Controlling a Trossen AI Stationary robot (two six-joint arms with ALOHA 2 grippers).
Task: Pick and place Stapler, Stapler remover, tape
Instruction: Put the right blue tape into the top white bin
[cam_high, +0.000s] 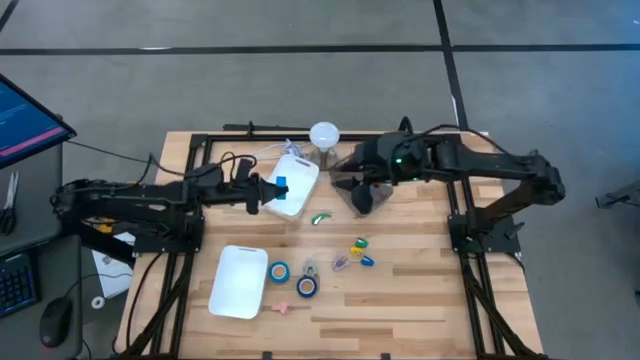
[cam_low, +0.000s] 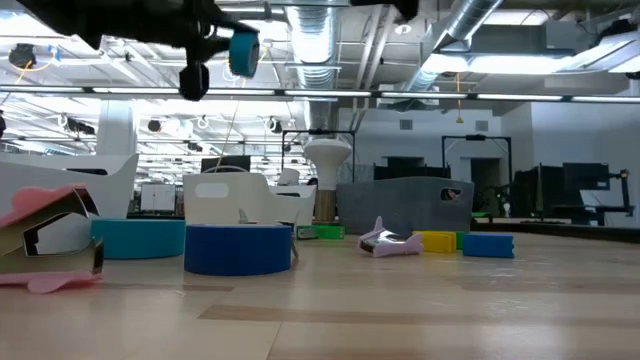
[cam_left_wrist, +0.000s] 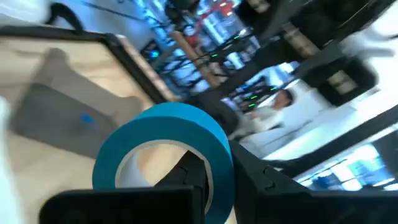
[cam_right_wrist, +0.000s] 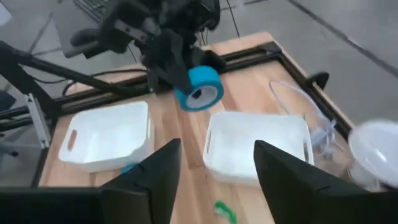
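Left gripper (cam_high: 272, 192): we see it clenched on a blue roll of tape (cam_right_wrist: 199, 88), held in the air above the far white bin (cam_high: 296, 170).
Right gripper (cam_right_wrist: 214, 168): our fingers stand apart, released, holding nothing, near the bin's other side.
Other tape rolls (cam_high: 279, 271): on the table beside the near white bin (cam_high: 238, 281).
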